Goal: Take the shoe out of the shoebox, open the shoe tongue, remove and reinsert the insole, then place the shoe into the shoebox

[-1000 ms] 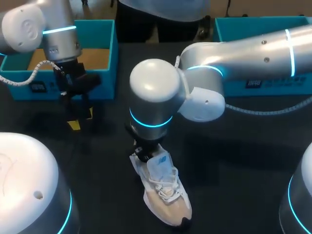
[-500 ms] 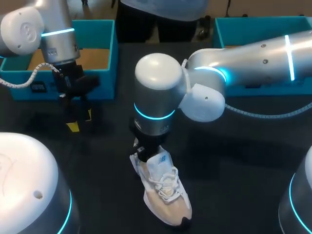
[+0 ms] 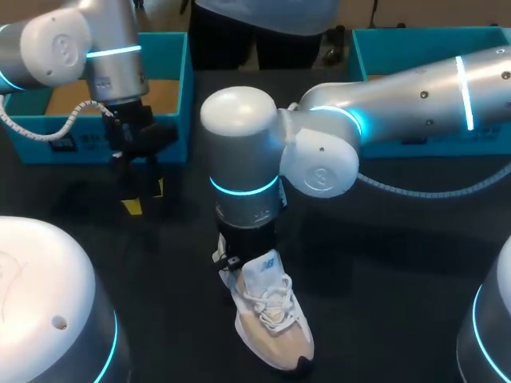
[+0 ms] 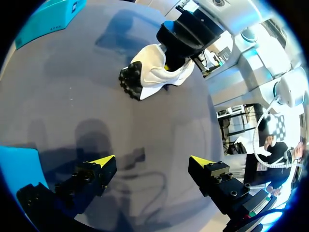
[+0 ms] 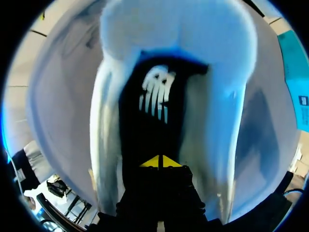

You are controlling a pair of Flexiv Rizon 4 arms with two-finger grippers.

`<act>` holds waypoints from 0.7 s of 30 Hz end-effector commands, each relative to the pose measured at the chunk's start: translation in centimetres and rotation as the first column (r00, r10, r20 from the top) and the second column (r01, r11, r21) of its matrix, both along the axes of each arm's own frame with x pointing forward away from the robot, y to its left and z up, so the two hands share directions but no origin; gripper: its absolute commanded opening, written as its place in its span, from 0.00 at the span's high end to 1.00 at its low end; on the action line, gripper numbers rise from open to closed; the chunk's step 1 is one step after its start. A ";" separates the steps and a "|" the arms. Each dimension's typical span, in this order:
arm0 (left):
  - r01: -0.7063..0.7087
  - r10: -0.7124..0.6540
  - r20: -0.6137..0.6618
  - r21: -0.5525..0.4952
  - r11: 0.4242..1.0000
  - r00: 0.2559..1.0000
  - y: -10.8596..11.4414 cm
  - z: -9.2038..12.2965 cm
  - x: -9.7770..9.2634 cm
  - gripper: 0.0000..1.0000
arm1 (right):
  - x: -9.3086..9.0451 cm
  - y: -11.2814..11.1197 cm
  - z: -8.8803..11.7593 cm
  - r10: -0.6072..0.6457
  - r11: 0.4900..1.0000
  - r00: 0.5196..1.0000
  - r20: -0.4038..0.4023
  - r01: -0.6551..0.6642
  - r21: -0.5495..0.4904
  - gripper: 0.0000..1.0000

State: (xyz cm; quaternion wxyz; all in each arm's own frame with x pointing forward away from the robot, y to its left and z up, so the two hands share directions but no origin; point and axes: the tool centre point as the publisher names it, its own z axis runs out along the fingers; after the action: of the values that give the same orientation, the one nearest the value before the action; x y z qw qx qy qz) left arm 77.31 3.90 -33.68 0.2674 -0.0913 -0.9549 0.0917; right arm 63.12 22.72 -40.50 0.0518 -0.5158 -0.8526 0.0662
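Note:
A white and beige shoe (image 3: 271, 323) lies on the dark table near the front, toe toward me. My right arm stands over its heel, and my right gripper (image 3: 231, 262) is down in the shoe's opening. In the right wrist view that gripper (image 5: 159, 162) is shut, tips together just above the dark insole (image 5: 154, 96) inside the white collar (image 5: 174, 29); whether it pinches the insole I cannot tell. My left gripper (image 3: 146, 197) hangs open and empty over the table, in front of the left teal shoebox (image 3: 176, 80). From the left wrist the shoe (image 4: 149, 77) lies well ahead of the open gripper (image 4: 152, 162).
A second teal box (image 3: 375, 40) stands at the back right, behind my right arm. A teal box edge (image 4: 14, 164) shows close beside the left gripper's finger. Bare dark tabletop (image 3: 383, 303) lies to the right of the shoe.
My left arm has shifted a little to the right, gripper still open. My right arm's wrist has turned and moved slightly left over the heel. The shoe has not moved.

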 end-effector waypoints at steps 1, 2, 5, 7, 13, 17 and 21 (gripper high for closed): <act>-0.001 0.001 0.002 -0.003 1.000 1.000 0.1 0.0 -0.2 0.00 | -0.7 0.5 -3.8 -0.005 1.000 0.999 0.050 0.005 -0.005 1.00; -0.004 0.004 0.002 -0.005 1.000 1.000 0.2 -0.1 -0.2 0.00 | -0.6 0.5 -2.9 -0.006 1.000 0.995 0.095 0.004 0.021 1.00; -0.012 0.012 -0.002 -0.009 1.000 1.000 0.4 -0.2 -0.4 0.00 | 0.5 0.7 -0.8 0.003 0.998 0.978 0.208 -0.017 0.066 1.00; -0.018 0.018 -0.002 -0.012 1.000 1.000 0.6 -0.2 -0.5 0.00 | 1.6 0.9 0.1 0.013 0.995 0.964 0.265 -0.038 0.088 1.00; -0.046 0.046 0.001 -0.011 0.999 0.999 1.6 -0.1 -0.7 0.00 | 4.7 1.6 1.0 0.031 0.981 0.926 0.377 -0.100 0.166 1.00; -0.055 0.055 -0.001 -0.007 0.998 0.998 2.1 -0.2 -0.7 0.00 | 6.3 1.8 0.4 0.019 0.970 0.917 0.399 -0.114 0.216 1.00; -0.060 0.060 -0.002 -0.003 0.998 0.998 2.4 -0.2 -0.7 0.00 | 7.4 2.3 -0.6 0.017 0.959 0.918 0.396 -0.127 0.255 1.00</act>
State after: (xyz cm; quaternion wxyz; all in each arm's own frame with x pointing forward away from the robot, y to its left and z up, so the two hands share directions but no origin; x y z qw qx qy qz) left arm 76.78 6.03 -33.96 0.2675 -0.0625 -0.9562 0.1013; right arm 70.03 25.54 -39.97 -0.0664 -0.4787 -0.8654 -0.1322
